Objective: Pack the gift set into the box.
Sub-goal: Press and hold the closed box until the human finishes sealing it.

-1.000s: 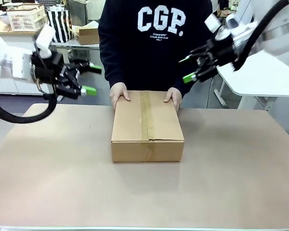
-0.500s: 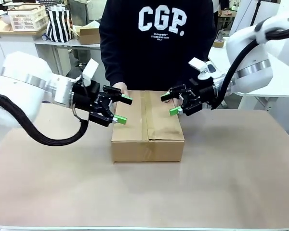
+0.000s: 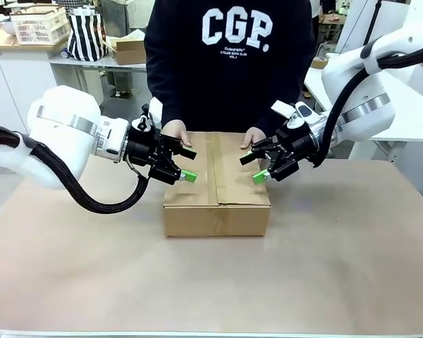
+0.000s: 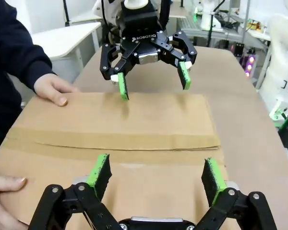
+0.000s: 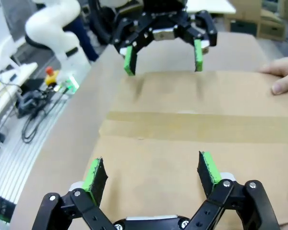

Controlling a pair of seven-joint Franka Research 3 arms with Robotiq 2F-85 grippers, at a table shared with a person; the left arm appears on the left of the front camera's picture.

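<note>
The box (image 3: 216, 184) lies shut in the middle of the table, a tan tape seam running along its top. A person's hands (image 3: 175, 132) rest on its far edge. My left gripper (image 3: 189, 164) hovers open just over the box's left side, nothing between its green pads. My right gripper (image 3: 254, 167) is open over the right side, facing it. The left wrist view looks across the box top (image 4: 120, 120) from my left gripper (image 4: 156, 172) to the right gripper (image 4: 153, 81). In the right wrist view my right gripper (image 5: 151, 175) faces the left one (image 5: 163, 57). The gift set is out of view.
The brown table (image 3: 338, 267) has free room in front of and beside the box. The person stands close behind it. A white side table (image 3: 381, 113) is at the right; a basket (image 3: 39, 24), a striped bag (image 3: 88, 34) and a small carton (image 3: 129, 51) sit far back left.
Both arms swung in from the sides and came down to the box's top. The grippers stayed open. The box and the person's hands have not moved.
</note>
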